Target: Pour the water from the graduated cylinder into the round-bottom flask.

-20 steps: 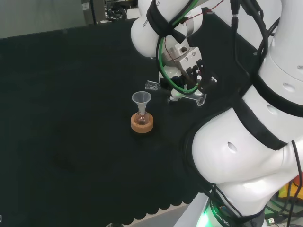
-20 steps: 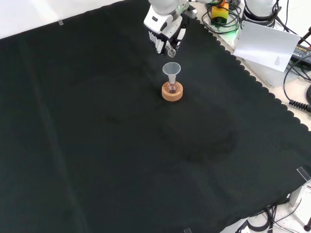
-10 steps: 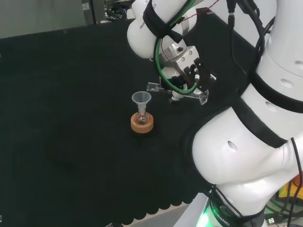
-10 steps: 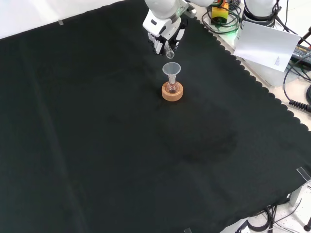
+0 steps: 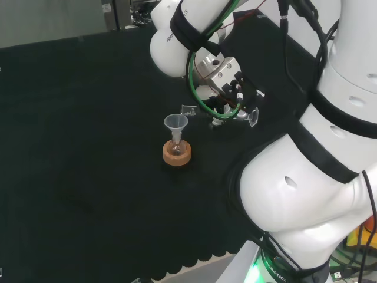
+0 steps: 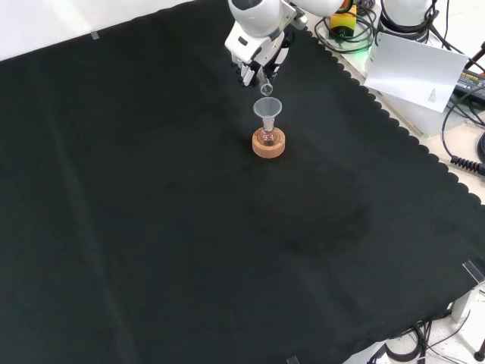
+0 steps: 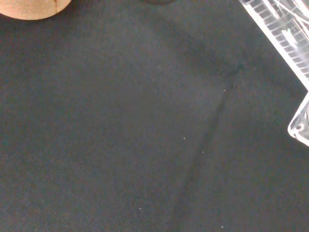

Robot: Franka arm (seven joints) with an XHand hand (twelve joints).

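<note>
A small round-bottom flask (image 5: 177, 148) (image 6: 267, 139) stands in a cork ring (image 5: 177, 155) (image 6: 269, 145) (image 7: 29, 7) with a clear funnel (image 5: 175, 124) (image 6: 267, 108) in its neck. The hand (image 5: 227, 87) (image 6: 257, 56) is shut on a clear graduated cylinder (image 5: 219, 113) (image 6: 266, 88) (image 7: 282, 29), held close to level. In the head view the cylinder's mouth hangs just right of and above the funnel's rim, and its foot points right. In the front view the mouth sits directly above the funnel. Whether water is running cannot be made out.
Black cloth (image 6: 151, 227) covers the bench all round the flask. The arm's white links (image 5: 306, 177) stand at the right of the head view. A white sheet (image 6: 417, 68) and cables lie off the cloth's scalloped edge at the front view's upper right.
The hand has carried the cylinder toward the funnel, left in the head view. The cylinder's mouth now hangs closer to the funnel's rim. Flask and ring have not moved.
</note>
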